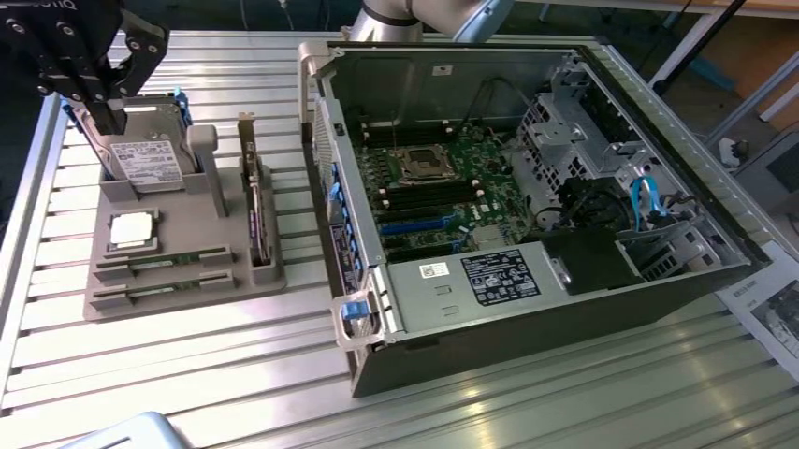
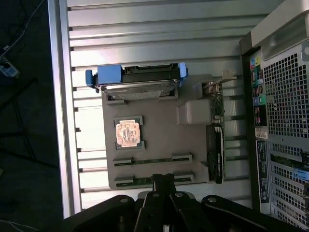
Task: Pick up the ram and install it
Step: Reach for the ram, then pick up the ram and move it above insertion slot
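Note:
Two ram sticks, thin green strips, lie in slots at the front of the grey holder tray [image 1: 187, 299]: one ram stick [image 1: 163, 262] [image 2: 152, 160] and a second [image 1: 160, 285] [image 2: 140, 181] beside it. My black gripper [image 1: 107, 117] [image 2: 164, 183] hangs well above the tray, over its hard-drive end in the exterior view. Its fingers are pressed together and hold nothing. In the wrist view the fingertips overlap the nearer ram stick. The open computer case [image 1: 649, 281] shows its motherboard [image 1: 437, 182] with memory slots [image 1: 431, 201].
On the tray also stand a hard drive with blue rails [image 1: 144, 159] [image 2: 137, 79], a square processor chip [image 1: 131, 229] [image 2: 128, 133] and a dark expansion card [image 1: 256, 220] [image 2: 216, 145]. The case's rear panel [image 2: 282, 121] rises close beside the tray. All rests on a slatted metal table [image 1: 187, 374].

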